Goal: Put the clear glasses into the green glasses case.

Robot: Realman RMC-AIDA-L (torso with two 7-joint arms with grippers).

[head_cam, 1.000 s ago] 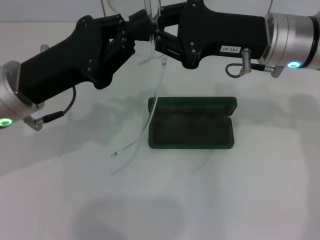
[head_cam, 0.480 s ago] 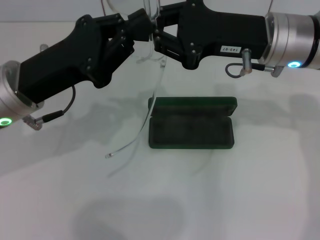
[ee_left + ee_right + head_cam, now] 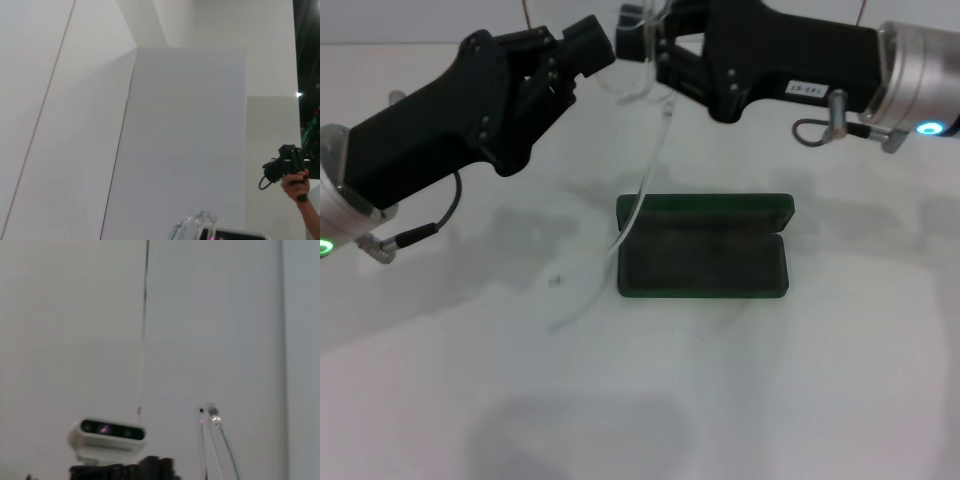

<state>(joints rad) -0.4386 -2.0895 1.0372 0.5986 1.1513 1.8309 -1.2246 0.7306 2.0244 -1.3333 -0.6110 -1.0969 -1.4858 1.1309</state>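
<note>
The clear glasses (image 3: 655, 150) hang high over the white table, with my right gripper (image 3: 642, 35) shut on their front part. One long clear arm dangles down past the left end of the green glasses case (image 3: 705, 250) and ends just left of it. The case lies open in the middle of the table, dark lining up, lid to the rear. My left gripper (image 3: 592, 45) is just left of the glasses with a small gap to them. A piece of the glasses (image 3: 195, 227) shows in the left wrist view, and a thin clear arm (image 3: 220, 440) in the right wrist view.
Both black forearms cross the back of the table above the case. The left wrist view looks at white walls and a person's hand holding a camera (image 3: 287, 170). The right wrist view shows the left gripper's wrist camera (image 3: 107, 432).
My right gripper has lifted the glasses up and to the right, away from my left gripper, which was against them before. The dangling arm's tip has swung right, towards the case.
</note>
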